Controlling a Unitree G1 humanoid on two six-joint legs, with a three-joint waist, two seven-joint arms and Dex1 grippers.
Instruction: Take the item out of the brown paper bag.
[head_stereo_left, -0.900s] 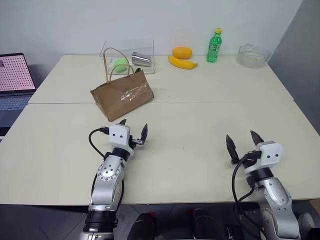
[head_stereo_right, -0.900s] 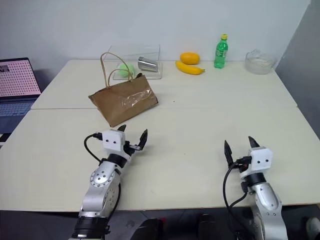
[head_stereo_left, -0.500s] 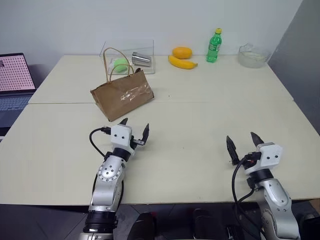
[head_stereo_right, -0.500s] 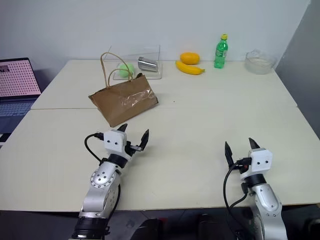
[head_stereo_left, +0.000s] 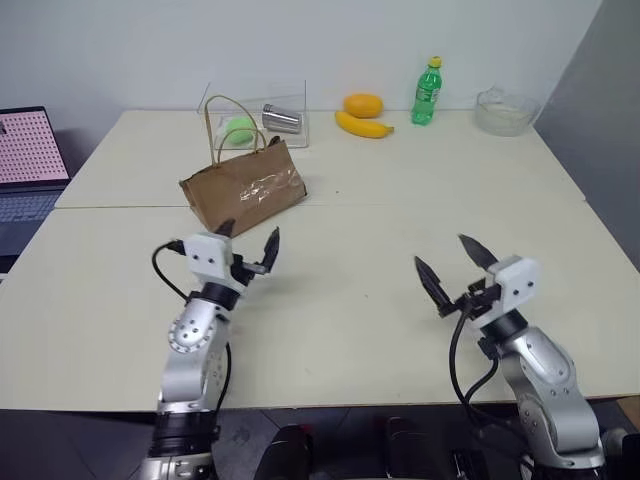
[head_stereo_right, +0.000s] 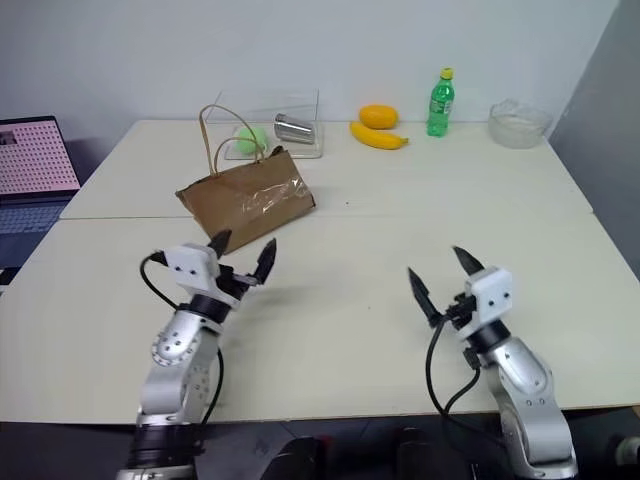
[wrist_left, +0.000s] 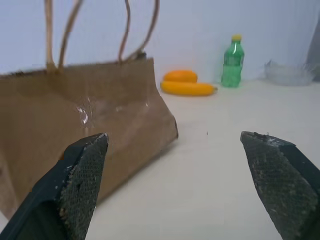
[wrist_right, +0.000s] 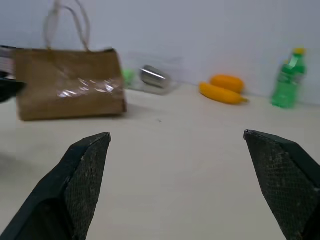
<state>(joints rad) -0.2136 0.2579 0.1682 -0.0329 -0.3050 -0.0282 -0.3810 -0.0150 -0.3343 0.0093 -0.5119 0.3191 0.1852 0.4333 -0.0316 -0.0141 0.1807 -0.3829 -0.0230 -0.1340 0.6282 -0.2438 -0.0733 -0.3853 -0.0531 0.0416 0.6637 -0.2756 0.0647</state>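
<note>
Bag and gripper relation: the brown paper bag (head_stereo_left: 243, 193) is seen lying on the table (head_stereo_left: 400, 200) at about twelve o'clock from the left gripper (head_stereo_left: 247, 243), just beyond its fingertips and apart from them; from the right gripper (head_stereo_left: 452, 262) it lies at about ten o'clock, well apart, so the left arm is judged the nearer. The bag's long axis is seen running from eight o'clock to two o'clock across the head view; its thin tan loop handles (head_stereo_left: 228, 122) rise from the far top edge, so the mouth is judged to lie on that far side, away from both grippers. The item is not visible; it is presumed to be inside the bag. Both grippers are held with jaws spread wide and nothing between them.

Materials: the bag is crinkled kraft paper, matt, with a shiny patch on its near face, and is judged light and easily crushed or dragged; the handles are thin and cord-like. The table is smooth, pale and matt. The finger pads (wrist_left: 82, 187) are black, wedge-shaped and finely textured.
</note>
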